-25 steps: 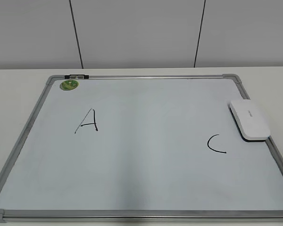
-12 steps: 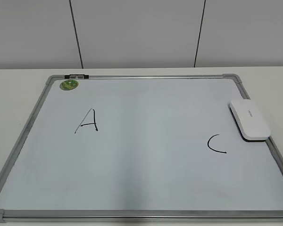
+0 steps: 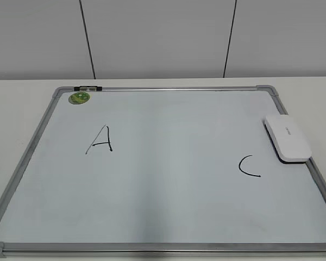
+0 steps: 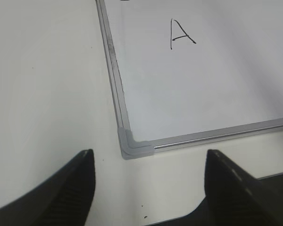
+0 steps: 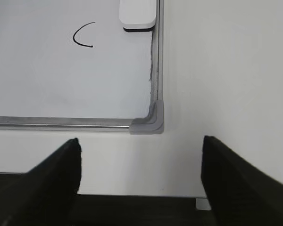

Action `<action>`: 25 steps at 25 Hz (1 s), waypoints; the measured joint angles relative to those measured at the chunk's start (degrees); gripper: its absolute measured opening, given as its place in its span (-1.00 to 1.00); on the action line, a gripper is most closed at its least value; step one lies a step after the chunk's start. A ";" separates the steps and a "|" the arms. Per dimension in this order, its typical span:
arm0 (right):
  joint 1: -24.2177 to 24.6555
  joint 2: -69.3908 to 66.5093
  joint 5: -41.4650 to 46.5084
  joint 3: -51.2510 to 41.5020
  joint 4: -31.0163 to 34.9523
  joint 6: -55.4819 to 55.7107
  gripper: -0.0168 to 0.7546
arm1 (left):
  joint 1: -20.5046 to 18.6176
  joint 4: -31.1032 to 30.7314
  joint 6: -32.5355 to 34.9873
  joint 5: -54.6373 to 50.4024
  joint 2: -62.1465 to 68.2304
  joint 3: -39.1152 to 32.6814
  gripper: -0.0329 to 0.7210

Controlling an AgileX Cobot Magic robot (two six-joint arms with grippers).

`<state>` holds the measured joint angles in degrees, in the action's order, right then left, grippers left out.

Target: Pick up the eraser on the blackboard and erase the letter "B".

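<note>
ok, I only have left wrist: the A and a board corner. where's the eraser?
Observer: The eraser lies at the board's right edge, just up and right of the C in the exterior view.
Operator: Anything holding it?
Observer: No. The right gripper is open, over the table off the board's near right corner, apart from the eraser.
Operator: Any B on the board?
Observer: None visible. The exterior view shows only the A and the C, with bare board between them.
</note>
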<state>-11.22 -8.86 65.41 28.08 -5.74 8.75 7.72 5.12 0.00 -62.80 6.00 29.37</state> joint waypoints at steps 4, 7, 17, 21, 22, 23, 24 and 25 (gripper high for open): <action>1.75 2.05 0.00 0.00 0.00 0.00 0.57 | -2.77 0.00 0.00 0.00 -0.73 0.00 0.50; 4.23 4.12 0.00 0.00 0.00 0.00 0.57 | -5.50 0.00 0.00 0.00 -2.79 0.00 0.50; 7.08 9.77 0.11 0.00 0.00 0.00 0.57 | -7.87 0.00 0.00 0.00 -5.52 -0.11 0.50; 7.08 9.77 0.11 0.00 0.00 0.00 0.57 | -7.87 0.00 0.00 0.00 -5.52 -0.11 0.50; 7.08 9.77 0.11 0.00 0.00 0.00 0.56 | -7.87 0.00 0.00 0.00 -5.52 -0.11 0.50; 7.08 9.77 0.11 0.00 0.00 0.00 0.56 | -7.87 0.00 0.00 0.00 -5.52 -0.11 0.50; 7.08 9.77 0.11 0.00 0.00 0.00 0.56 | -7.87 0.00 0.00 0.00 -5.52 -0.11 0.50; 7.08 9.77 0.11 0.00 0.00 0.00 0.56 | -7.87 0.00 0.00 0.00 -5.52 -0.11 0.50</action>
<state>-4.14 0.90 65.52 28.08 -5.74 8.75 -0.15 5.12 0.00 -62.80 0.49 29.25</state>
